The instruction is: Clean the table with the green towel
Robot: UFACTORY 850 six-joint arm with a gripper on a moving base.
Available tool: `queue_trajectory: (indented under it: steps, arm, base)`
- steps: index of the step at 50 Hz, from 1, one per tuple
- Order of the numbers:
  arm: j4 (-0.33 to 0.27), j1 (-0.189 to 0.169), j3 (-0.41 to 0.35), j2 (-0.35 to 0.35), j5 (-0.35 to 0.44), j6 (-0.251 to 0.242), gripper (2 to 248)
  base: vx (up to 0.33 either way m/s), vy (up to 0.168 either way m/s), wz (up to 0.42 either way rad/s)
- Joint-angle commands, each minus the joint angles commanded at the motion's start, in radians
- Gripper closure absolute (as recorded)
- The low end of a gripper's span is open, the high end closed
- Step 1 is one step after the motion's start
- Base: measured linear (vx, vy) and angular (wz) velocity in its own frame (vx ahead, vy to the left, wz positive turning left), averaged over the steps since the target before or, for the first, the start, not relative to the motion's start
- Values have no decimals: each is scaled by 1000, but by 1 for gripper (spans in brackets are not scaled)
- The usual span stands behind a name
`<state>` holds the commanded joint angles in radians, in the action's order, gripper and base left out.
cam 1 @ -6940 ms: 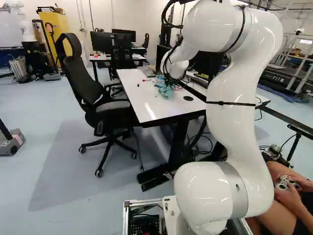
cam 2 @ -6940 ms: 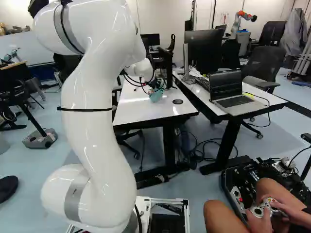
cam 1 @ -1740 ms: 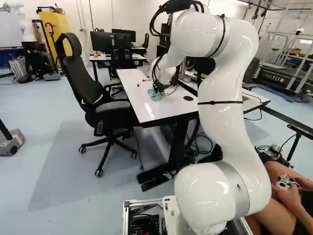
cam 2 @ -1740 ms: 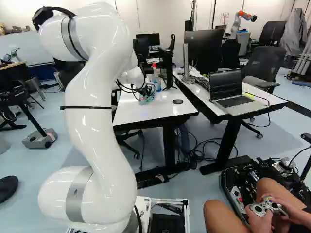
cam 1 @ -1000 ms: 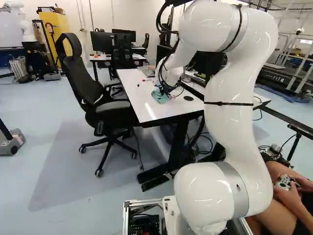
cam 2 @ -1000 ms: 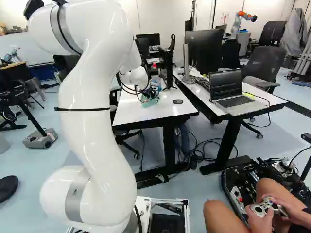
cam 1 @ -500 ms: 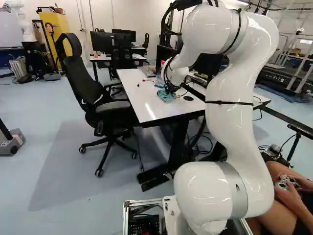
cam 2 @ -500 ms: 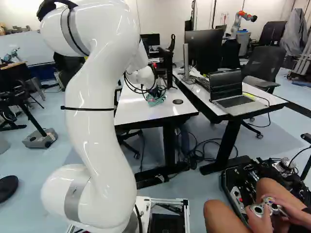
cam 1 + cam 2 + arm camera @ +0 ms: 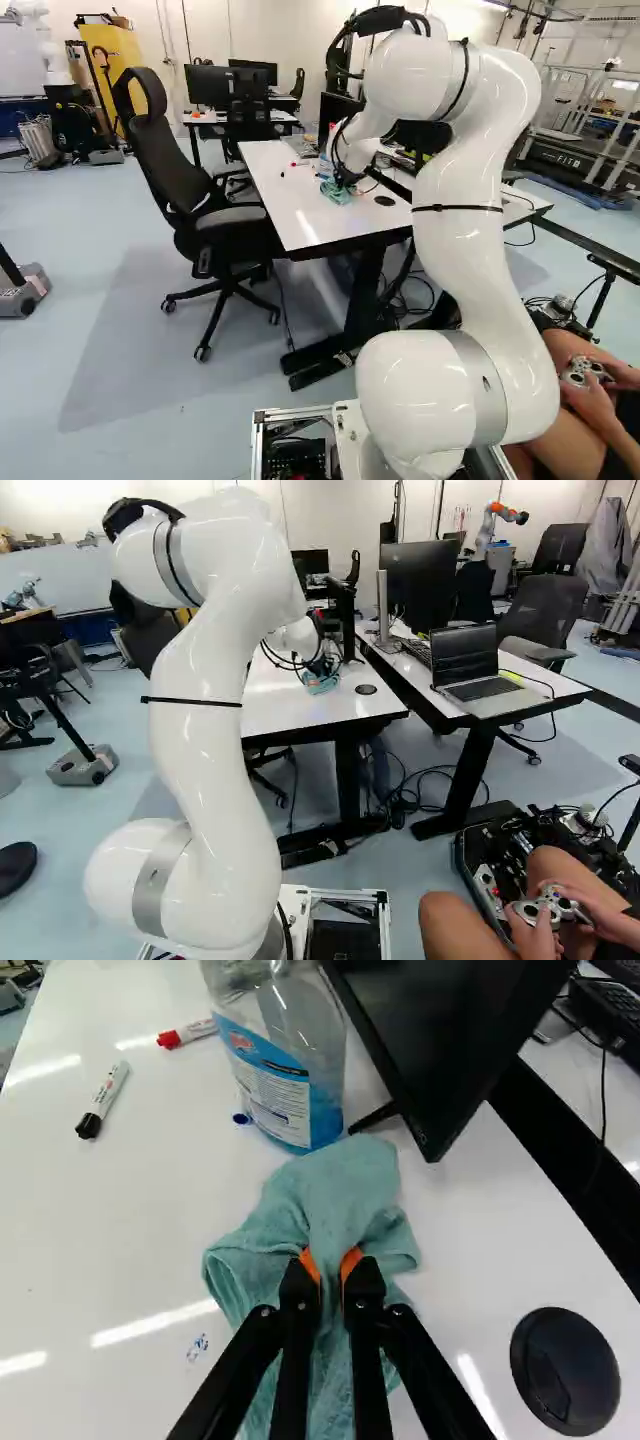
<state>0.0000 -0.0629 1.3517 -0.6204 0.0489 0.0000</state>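
Wrist view: the gripper (image 9: 331, 1262) is clamped on the green towel (image 9: 345, 1185), a gathered fold pinched between the two orange pads. The towel lies bunched on the white table (image 9: 110, 1230), spreading ahead of the fingers, to both sides and back beneath them.

Handling, judged: light, limp, soft terry-like cloth; not fragile, unlikely to slip from the pads. It will trail and crumple rather than push flat. The present hold, on a thick ridge near the middle, seems sound; a wider bunch would give more wiping face.

Surroundings: spray bottle (image 9: 290, 1080) directly ahead, at the towel's far edge; contact between them cannot be determined. Monitor (image 9: 450, 1030) stands just beyond, its foot near the cloth. Red-capped marker (image 9: 190, 1032) and black-capped marker (image 9: 103, 1100) lie apart from the towel. A small blue mark (image 9: 197, 1347) shows beside the cloth, probably ink.

Step in hand, judged: wiping; extent done unclear, mark not removed. Next: low, light strokes across the mark, with the cloth kept under the fingertips. Risks: tipping the bottle, snagging the monitor foot, bare fingertips scraping the surface.
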Motion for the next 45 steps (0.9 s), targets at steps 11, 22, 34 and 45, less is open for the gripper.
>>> queue_trajectory:
  steps: [11, 22, 34, 45]
  arm:
    - [0, 28, 7, -5, 0, 0, 209]
    - [0, 56, 6, -4, 0, 0, 209]
    - [0, 86, 6, -4, 0, 0, 209]
    - [0, 113, -2, 1, 0, 0, 209]
  base:
    - [0, 0, 0]
    - [0, 0, 0]
    - [0, 0, 0]
    - [0, 0, 0]
